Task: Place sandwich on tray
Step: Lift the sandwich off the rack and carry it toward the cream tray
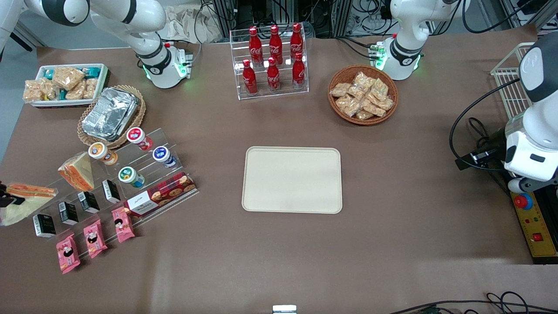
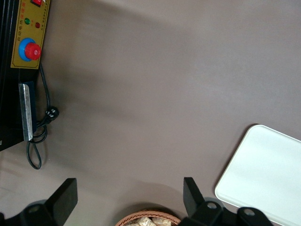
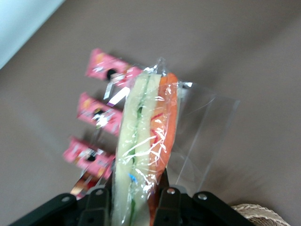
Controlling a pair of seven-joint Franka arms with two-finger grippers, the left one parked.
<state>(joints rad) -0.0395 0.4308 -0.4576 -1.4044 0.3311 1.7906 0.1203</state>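
Note:
The sandwich (image 3: 143, 141) is a long slim wedge in clear wrap, pale bread with green and orange-red stripes. My gripper (image 3: 134, 197) is shut on its thick end, one finger (image 3: 96, 202) against each bread face. In the front view the gripper (image 1: 9, 198) holds the sandwich (image 1: 30, 192) at the working arm's end of the table, beside the acrylic snack stand. The cream-beige tray (image 1: 292, 179) lies flat and bare in the middle of the table, well away from the gripper. A corner of the tray (image 2: 263, 174) shows in the left wrist view.
A stubbier sandwich wedge (image 1: 78, 171) leans on the acrylic stand (image 1: 130, 174) with small cups, black boxes and pink packs (image 1: 93, 237). A foil-filled wicker basket (image 1: 111, 114), a white snack bin (image 1: 65, 83), a cola rack (image 1: 271, 61) and a snack basket (image 1: 362, 93) stand farther from the camera.

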